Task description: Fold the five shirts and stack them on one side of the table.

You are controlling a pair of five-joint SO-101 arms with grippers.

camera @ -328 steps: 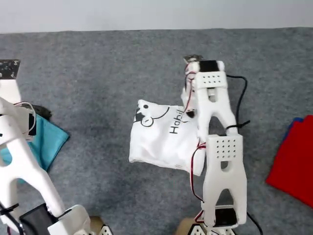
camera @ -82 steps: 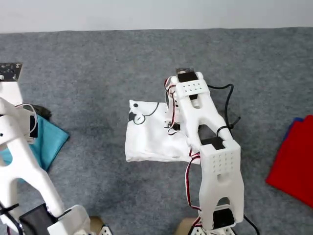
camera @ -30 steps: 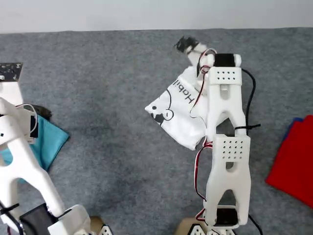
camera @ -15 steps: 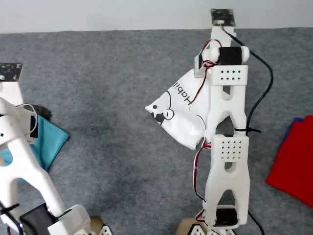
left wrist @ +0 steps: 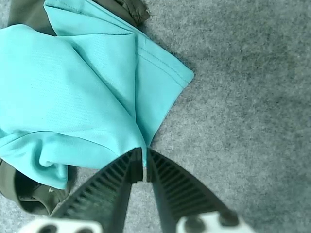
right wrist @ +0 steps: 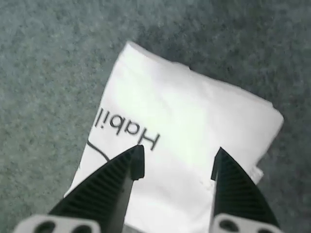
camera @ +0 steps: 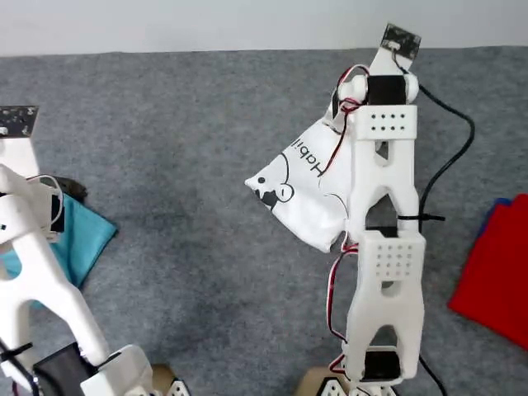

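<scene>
High view: the white shirt (camera: 301,194) lies folded on the grey table (camera: 181,107), centre right of the frame, its edges slanted to the table's edge. Its right part is under the right arm (camera: 386,256), so its long axis is uncertain. Teal shirt (camera: 78,235) is at the left edge, red shirt (camera: 495,272) at the right edge.

Left wrist view: the left pincer (left wrist: 144,162) is closed, tips over the teal shirt's edge. An olive garment (left wrist: 26,191) lies beneath the teal shirt.

Right wrist view: the right pincer (right wrist: 177,165) is spread wide, directly above the white shirt and not gripping it.

Judgement: the right arm is much the nearer, and the stack looks to be at frame right.

Change: 10.9 s ago the shirt lay squarer and lower in the frame. Over the last 0.5 s it is unmoved, and the wrist has swung toward the upper right.
</scene>
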